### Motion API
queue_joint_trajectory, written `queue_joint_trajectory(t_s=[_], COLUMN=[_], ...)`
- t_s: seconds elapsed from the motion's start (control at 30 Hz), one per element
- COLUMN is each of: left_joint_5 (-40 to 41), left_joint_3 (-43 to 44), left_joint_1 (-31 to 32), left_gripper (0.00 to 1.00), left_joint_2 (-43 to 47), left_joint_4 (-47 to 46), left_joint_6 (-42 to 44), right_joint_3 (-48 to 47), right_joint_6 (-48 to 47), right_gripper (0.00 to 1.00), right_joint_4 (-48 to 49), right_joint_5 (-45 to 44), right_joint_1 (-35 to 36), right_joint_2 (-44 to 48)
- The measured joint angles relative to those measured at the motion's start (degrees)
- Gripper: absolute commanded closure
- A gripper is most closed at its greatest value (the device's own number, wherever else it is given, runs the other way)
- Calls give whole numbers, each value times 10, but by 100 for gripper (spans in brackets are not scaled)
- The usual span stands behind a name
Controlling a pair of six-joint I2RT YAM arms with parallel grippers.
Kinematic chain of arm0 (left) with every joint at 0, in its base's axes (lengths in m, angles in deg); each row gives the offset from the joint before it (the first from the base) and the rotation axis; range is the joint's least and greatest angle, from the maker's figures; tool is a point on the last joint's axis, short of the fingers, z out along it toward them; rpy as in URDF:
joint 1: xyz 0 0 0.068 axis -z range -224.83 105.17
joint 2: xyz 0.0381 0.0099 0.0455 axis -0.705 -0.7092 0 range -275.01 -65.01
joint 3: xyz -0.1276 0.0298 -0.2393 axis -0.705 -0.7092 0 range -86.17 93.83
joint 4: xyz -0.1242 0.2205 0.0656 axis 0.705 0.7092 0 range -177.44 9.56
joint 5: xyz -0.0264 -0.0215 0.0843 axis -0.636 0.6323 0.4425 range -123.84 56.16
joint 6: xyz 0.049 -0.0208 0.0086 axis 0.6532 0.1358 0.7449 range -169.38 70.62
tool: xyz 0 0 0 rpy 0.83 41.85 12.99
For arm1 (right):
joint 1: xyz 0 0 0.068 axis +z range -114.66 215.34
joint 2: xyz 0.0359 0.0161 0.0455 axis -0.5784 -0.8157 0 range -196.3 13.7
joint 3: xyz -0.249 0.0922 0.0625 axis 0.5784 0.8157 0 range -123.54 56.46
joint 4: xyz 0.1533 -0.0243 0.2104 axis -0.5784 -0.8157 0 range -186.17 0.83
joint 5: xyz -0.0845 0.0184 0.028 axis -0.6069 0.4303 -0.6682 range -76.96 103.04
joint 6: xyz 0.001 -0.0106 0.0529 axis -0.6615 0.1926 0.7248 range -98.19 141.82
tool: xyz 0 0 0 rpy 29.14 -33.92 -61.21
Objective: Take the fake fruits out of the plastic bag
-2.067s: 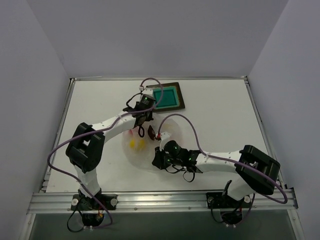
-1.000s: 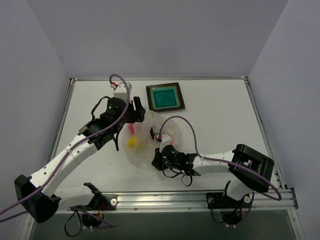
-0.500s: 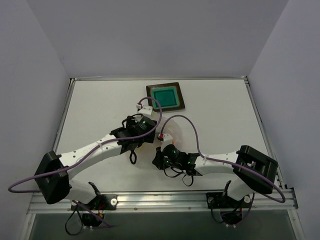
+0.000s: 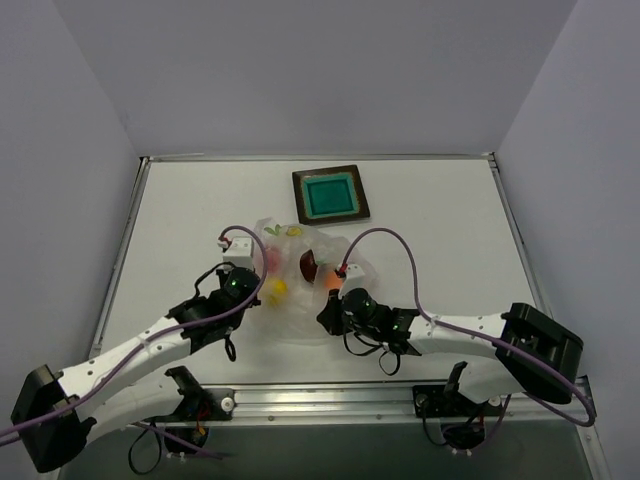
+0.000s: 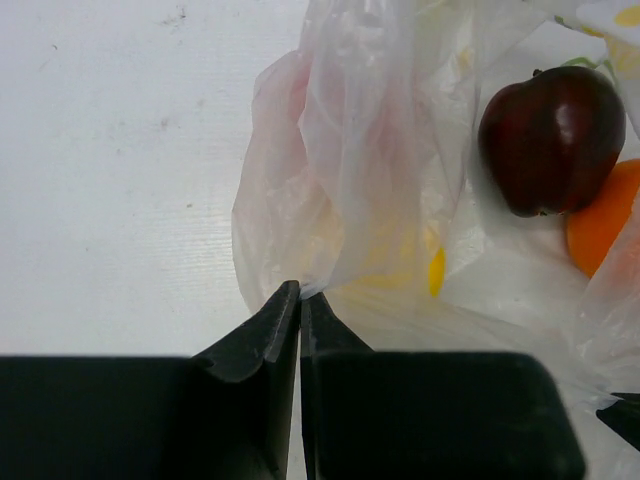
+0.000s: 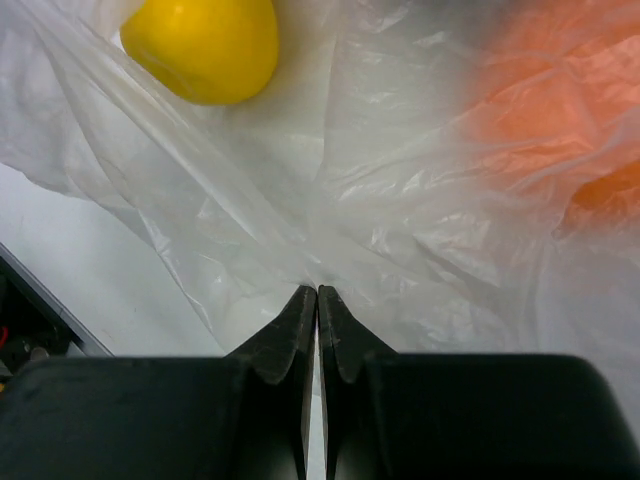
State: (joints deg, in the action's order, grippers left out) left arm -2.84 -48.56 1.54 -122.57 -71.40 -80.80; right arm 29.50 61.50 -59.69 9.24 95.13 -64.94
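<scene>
The plastic bag lies crumpled mid-table, whitish and see-through. In and on it I see fake fruits: a dark maroon one, an orange one touching it, a yellow one, and a red one showing faintly through the film. My left gripper is shut on the plastic bag's left edge. At the bag's near edge, my right gripper is shut on a fold of the film.
A square teal tray with a dark brown rim sits at the back centre, beyond the bag. Purple cables loop over both arms, one arching just right of the bag.
The left arm swung from over the bag to its near-left side, and its jaws closed on the bag's edge. The right gripper stayed shut on the film.
</scene>
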Motion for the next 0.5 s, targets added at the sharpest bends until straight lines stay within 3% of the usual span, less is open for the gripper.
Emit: queue_joint_trajectory(t_s=[0.1, 0.2, 0.23, 0.33, 0.43, 0.5], left_joint_5=[-27, -49, -54, -67, -77, -84], left_joint_3=[-57, -103, -117, -146, -156, -157], left_joint_1=[-23, -38, -41, -42, -42, -42], left_gripper=[98, 98, 98, 98, 98, 98], left_joint_2=[68, 110, 122, 152, 169, 176], left_joint_4=[-26, -45, -50, -67, -83, -95], left_joint_6=[-18, -32, -35, -40, -41, -41], right_joint_3=[6, 6, 6, 5, -12, -34], right_joint_6=[6, 7, 6, 0, -12, -21], right_gripper=[99, 84, 70, 43, 33, 36], right_joint_4=[-5, -21, -33, -92, -154, -184], right_joint_5=[-3, -5, -5, -5, -5, -5], right_joint_1=[-6, -9, -8, -2, 4, 7], right_joint_2=[25, 47, 55, 98, 166, 217])
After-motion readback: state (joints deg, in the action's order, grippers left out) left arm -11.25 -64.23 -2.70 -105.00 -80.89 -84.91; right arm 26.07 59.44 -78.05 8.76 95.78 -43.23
